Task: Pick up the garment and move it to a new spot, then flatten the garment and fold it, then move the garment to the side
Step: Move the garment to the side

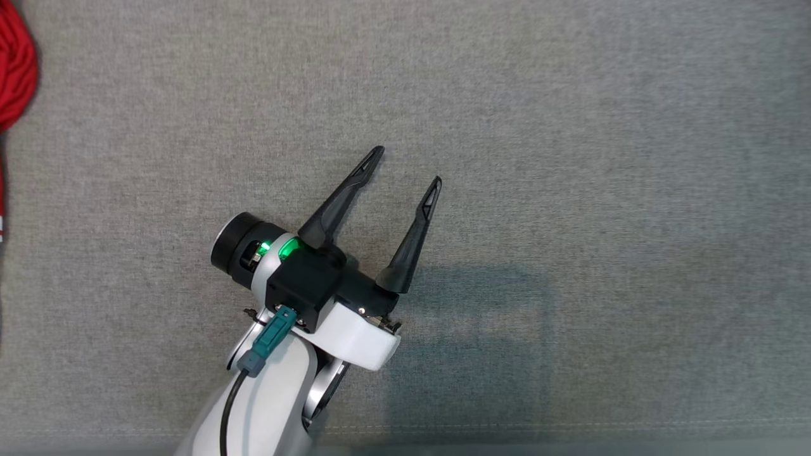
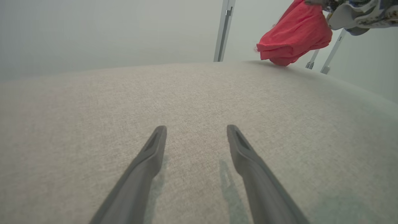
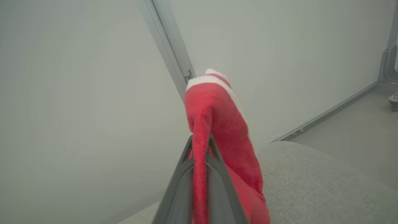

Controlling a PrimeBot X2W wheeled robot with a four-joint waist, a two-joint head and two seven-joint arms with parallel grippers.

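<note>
The garment (image 1: 16,69) is red cloth with a white trim; a fold of it shows at the far left edge of the head view. In the right wrist view my right gripper (image 3: 199,141) is shut on the garment (image 3: 217,115), which sticks up between the fingers and hangs down past them above the grey surface. The left wrist view has the garment (image 2: 293,34) hanging bunched at the far edge of the surface, under part of my right arm (image 2: 351,15). My left gripper (image 1: 407,166) is open and holds nothing, low over the grey fabric surface (image 1: 570,158), with its fingers (image 2: 149,161) spread.
The grey woven surface (image 2: 93,109) spreads wide around the left gripper. A seam runs along its near edge (image 1: 570,427). Metal frame posts (image 2: 224,31) stand beyond the far edge against a pale wall. Floor (image 3: 357,124) lies past the surface's edge.
</note>
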